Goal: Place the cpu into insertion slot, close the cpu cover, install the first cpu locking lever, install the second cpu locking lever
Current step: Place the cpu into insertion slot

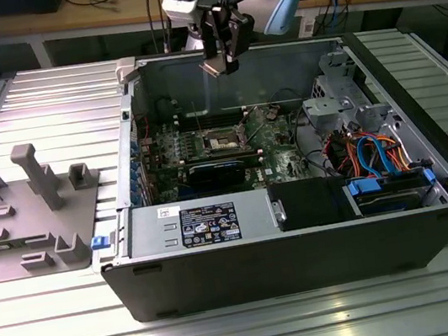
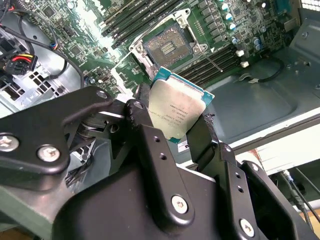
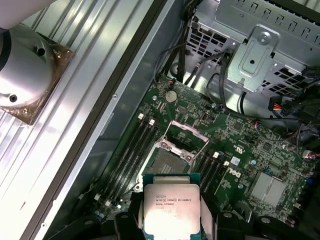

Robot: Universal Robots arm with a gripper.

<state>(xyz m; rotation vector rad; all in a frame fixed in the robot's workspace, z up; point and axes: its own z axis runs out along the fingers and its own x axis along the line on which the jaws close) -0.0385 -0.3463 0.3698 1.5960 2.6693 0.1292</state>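
cpu [image 2: 177,107] sits pinched by two opposite edges between the fingers of the gripper [image 2: 175,119], so the tool is clamped on the chip. in the exterior view the cpu [image 1: 216,67] hangs high above the open computer case [image 1: 308,265], at roughly 12 o'clock from the slot [image 1: 224,140] and well apart from it. the slot [image 3: 169,162] lies bare on the green board [image 3: 235,150], and the cover [image 3: 184,135] looks swung up on its hinge.

the step in hand reads as carrying the chip to the slot. done well, i'd judge, it wants the chip level and square to the slot's frame, with corner mark and edge notches matched. it should then go straight down with no sliding, since the contacts underneath would bend easily. the raised cover is the nearest thing the fingers could clip.

memory slots [image 3: 132,145] flank the slot on both sides. in the exterior view a black ribbed bar [image 1: 224,168] lies at 6 o'clock of the slot. a drive cage [image 1: 341,102] with orange and blue cables [image 1: 370,149] is at 3 o'clock. a grey fixture tray [image 1: 26,208] stands outside the case at 9 o'clock.
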